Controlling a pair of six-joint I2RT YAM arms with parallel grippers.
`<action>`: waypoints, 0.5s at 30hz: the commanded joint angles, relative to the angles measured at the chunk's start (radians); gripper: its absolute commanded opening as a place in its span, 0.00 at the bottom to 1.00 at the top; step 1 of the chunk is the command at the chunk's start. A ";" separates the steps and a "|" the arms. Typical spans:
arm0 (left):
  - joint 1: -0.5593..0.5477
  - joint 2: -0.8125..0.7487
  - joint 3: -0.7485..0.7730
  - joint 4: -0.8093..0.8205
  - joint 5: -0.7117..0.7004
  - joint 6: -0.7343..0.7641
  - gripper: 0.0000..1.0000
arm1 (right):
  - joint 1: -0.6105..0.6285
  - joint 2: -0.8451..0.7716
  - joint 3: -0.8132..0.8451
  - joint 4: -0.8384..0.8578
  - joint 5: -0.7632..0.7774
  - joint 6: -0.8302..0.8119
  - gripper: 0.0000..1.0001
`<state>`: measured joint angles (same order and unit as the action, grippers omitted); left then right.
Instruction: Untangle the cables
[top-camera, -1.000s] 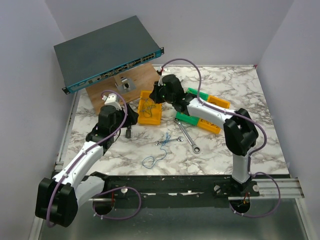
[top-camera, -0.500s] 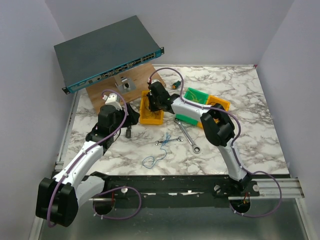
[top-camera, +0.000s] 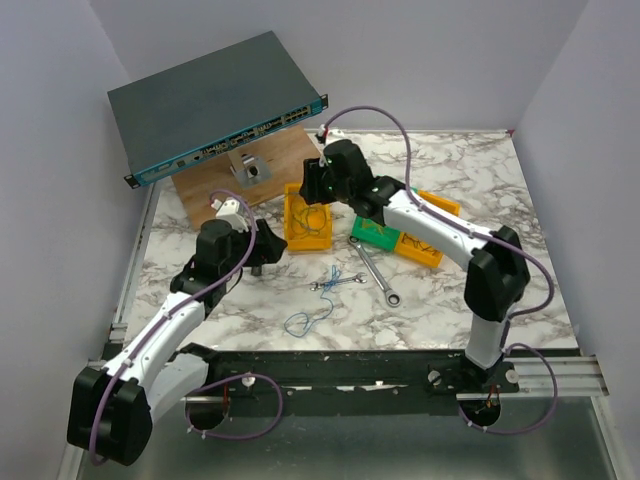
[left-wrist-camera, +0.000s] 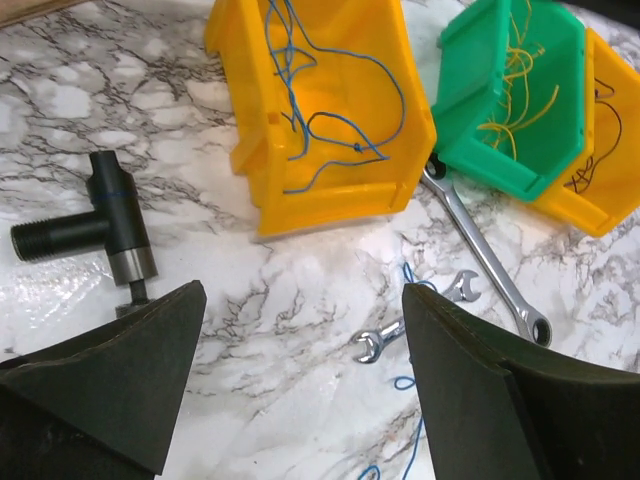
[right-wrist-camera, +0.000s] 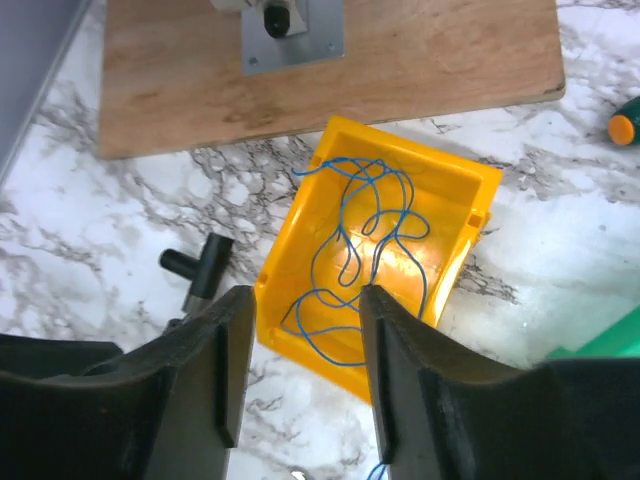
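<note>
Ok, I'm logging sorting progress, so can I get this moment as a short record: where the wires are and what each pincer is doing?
blue wires: in the yellow bin
loose blue strand: on the table, by the small wrenches
yellow wires: in the green bin
dark wires: in the orange-yellow bin; colour hard to tell
left pincer: open, empty, near the black T-fitting
right pincer: open, empty, above the yellow bin
</note>
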<state>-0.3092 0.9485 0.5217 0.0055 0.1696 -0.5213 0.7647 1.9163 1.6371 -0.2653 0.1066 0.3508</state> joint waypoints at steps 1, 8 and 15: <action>-0.045 -0.049 -0.021 -0.071 0.044 -0.003 0.84 | 0.002 -0.095 -0.114 -0.016 -0.022 0.008 0.60; -0.276 -0.088 -0.046 -0.191 -0.049 -0.052 0.91 | 0.004 -0.366 -0.463 0.064 -0.098 0.067 0.86; -0.431 -0.142 -0.130 -0.211 -0.100 -0.173 0.92 | 0.023 -0.427 -0.671 0.092 -0.134 0.092 0.86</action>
<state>-0.6636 0.8459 0.4465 -0.1543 0.1345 -0.6018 0.7689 1.4895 1.0302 -0.2199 0.0132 0.4168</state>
